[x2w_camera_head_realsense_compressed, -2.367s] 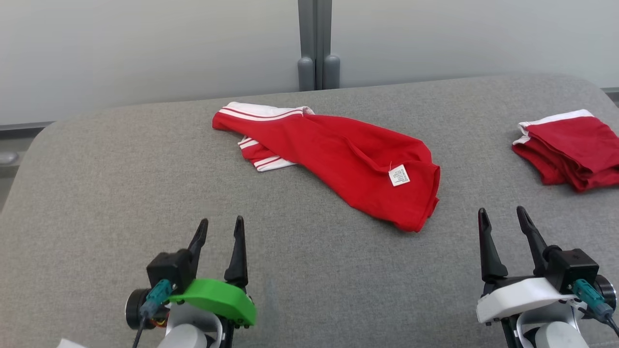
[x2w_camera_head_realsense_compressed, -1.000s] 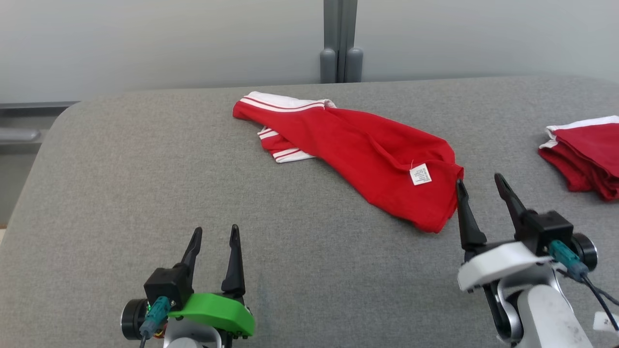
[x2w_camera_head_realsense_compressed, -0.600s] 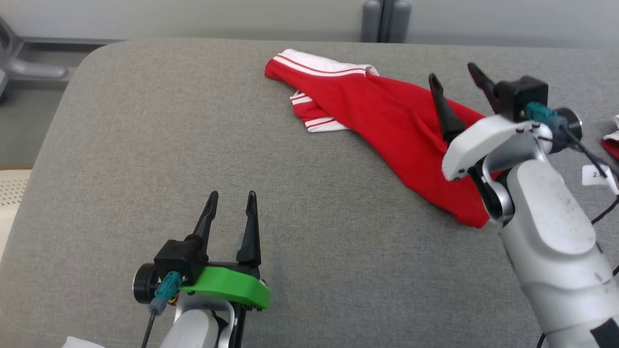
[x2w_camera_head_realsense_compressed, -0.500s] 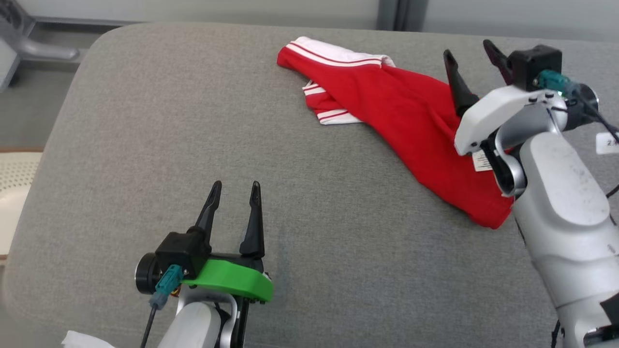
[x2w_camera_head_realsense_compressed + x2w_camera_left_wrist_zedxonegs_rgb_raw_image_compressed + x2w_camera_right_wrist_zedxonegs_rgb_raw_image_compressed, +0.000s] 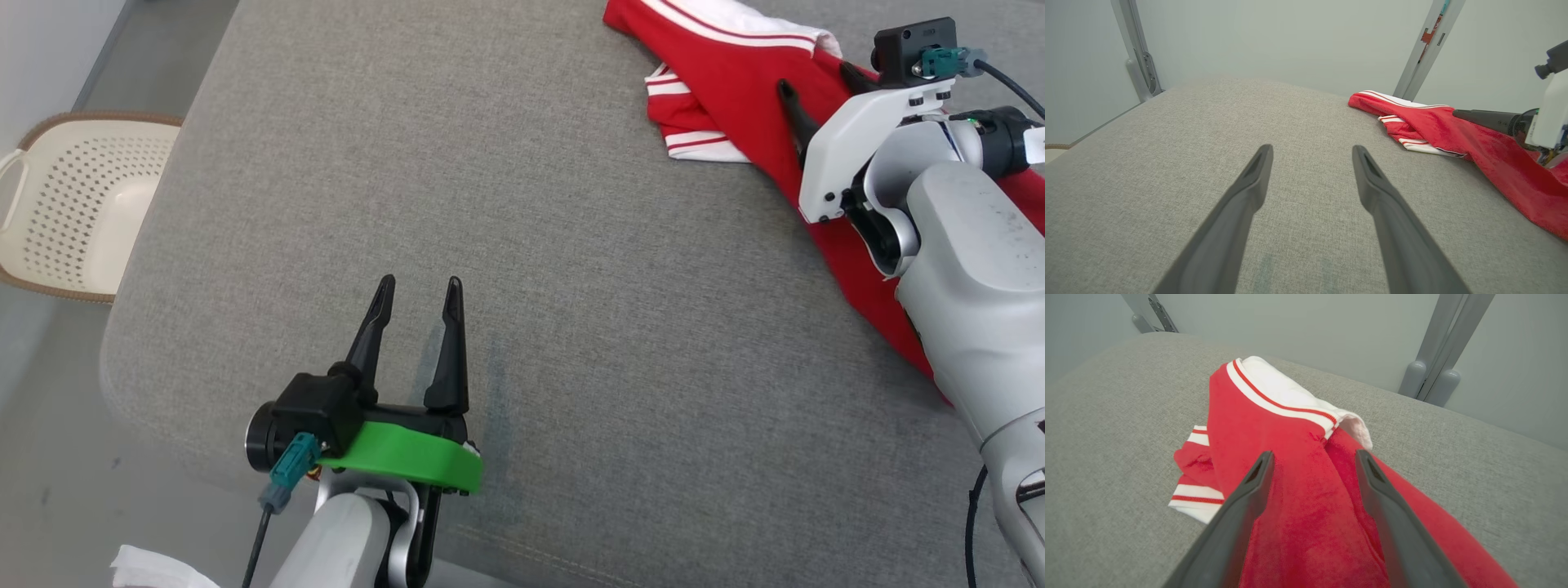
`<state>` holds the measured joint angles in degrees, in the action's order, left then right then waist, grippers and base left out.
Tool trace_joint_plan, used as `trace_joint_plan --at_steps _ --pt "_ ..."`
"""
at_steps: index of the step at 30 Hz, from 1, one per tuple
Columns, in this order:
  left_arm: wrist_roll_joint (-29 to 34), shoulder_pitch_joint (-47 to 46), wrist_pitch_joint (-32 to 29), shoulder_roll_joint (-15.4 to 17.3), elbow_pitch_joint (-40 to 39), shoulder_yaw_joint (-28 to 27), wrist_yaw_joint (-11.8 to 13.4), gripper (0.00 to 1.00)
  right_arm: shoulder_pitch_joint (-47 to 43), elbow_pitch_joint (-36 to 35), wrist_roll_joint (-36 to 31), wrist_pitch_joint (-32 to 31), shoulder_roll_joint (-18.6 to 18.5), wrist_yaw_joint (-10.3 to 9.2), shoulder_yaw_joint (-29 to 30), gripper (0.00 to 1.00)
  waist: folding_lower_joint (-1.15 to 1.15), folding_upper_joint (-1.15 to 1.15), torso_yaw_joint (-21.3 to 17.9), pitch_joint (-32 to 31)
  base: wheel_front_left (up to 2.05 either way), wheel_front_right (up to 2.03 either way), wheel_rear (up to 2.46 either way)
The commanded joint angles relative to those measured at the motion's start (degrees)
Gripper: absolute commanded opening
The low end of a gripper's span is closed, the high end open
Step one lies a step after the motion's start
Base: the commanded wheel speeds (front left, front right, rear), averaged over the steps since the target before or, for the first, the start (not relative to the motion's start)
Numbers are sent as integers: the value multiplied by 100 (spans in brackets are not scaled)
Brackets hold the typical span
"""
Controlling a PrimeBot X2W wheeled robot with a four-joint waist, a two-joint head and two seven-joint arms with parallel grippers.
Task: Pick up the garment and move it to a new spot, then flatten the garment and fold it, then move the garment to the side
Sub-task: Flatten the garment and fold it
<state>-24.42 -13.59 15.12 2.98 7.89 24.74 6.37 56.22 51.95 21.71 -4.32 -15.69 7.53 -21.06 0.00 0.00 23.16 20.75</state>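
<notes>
The red garment (image 5: 735, 77) with white striped bands lies crumpled on the grey fabric-covered table (image 5: 490, 204), at its far right part as the head view shows it. One white band with thin red lines is at the far end of the garment (image 5: 1274, 428), and a second striped edge comes out from under the red cloth on the left side. The rest of the cloth runs toward the near right, partly hidden behind the pale right forearm.

The right end effector (image 5: 815, 77) is above the garment, with its two dark fingers spread apart and nothing between them. In the right wrist view the right end effector (image 5: 1314, 454) has both fingers over the red cloth, just before the white band. In the left wrist view one of its fingers (image 5: 1486, 117) is very near to the garment (image 5: 1453, 130), but I cannot tell if it touches the cloth.

The left end effector (image 5: 420, 283) is released as well, fingers apart and empty, over bare grey fabric near the front edge of the table, well apart from the garment. The left wrist view shows the left end effector (image 5: 1311, 149) pointing across the bare surface.

A cream perforated basket (image 5: 82, 196) stands on the floor beside the left edge of the table. Grey posts (image 5: 1429, 384) stand against the pale wall behind the table.
</notes>
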Motion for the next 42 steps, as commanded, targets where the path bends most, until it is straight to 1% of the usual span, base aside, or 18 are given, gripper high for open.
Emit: trace_joint_plan --at_steps 1,6,7,9,10,11,17,19,24,29,32,36,39,41,42 --pt "-15 -108 3 -11 -28 30 34 100 91 115 99 24 -56 -9 -89 100 0 0 315 329 0 0 0" --pt "-61 -128 3 -11 -61 69 96 100 269 420 351 48 -90 -8 -384 100 0 0 320 372 0 0 0" --pt "-69 -130 3 -11 -65 72 105 100 302 460 399 94 -95 -9 -444 48 0 0 313 375 0 0 0" --pt "-63 -137 3 -11 -63 77 116 100 368 520 461 221 -103 -9 -536 29 0 0 294 376 0 0 0" --pt "-61 -136 3 -10 -56 75 114 100 411 551 467 310 -105 -9 -588 13 0 0 283 372 0 0 0" --pt "-59 -133 3 -10 -46 78 108 100 439 569 469 386 -104 -9 -637 0 0 0 274 367 0 0 0" --pt "0 -106 3 -9 -5 50 108 100 653 649 443 1058 -37 -9 -889 0 0 0 177 287 0 0 0" --pt "45 -80 2 -8 18 25 112 100 661 604 351 1246 21 -9 -1098 0 0 0 120 236 0 0 0" --pt "136 18 2 -5 52 -66 99 100 472 366 17 1571 99 -9 -1989 0 0 0 -60 61 0 0 0" --pt "223 108 3 -4 77 -137 83 100 123 38 -25 1676 101 -9 -2818 0 0 0 -225 -103 0 0 0" --pt "259 158 3 -4 98 -202 55 100 -208 -231 2 1665 36 -9 -3446 0 0 0 -345 -211 0 0 0" --pt "319 219 3 -4 132 -267 22 100 -570 -541 100 1662 -46 -9 -3964 0 0 0 -475 -313 0 0 0" --pt "367 246 2 -3 152 -316 0 100 -759 -716 31 1710 -80 -9 -4212 0 0 0 -566 -368 0 0 0" --pt "403 250 3 -3 161 -345 -14 100 -928 -822 107 1749 -40 -9 -4221 0 0 0 -629 -397 0 0 0" --pt "411 250 2 -4 162 -348 -4 100 -1007 -859 128 1768 -29 -9 -4201 8 0 0 -657 -412 0 0 0"
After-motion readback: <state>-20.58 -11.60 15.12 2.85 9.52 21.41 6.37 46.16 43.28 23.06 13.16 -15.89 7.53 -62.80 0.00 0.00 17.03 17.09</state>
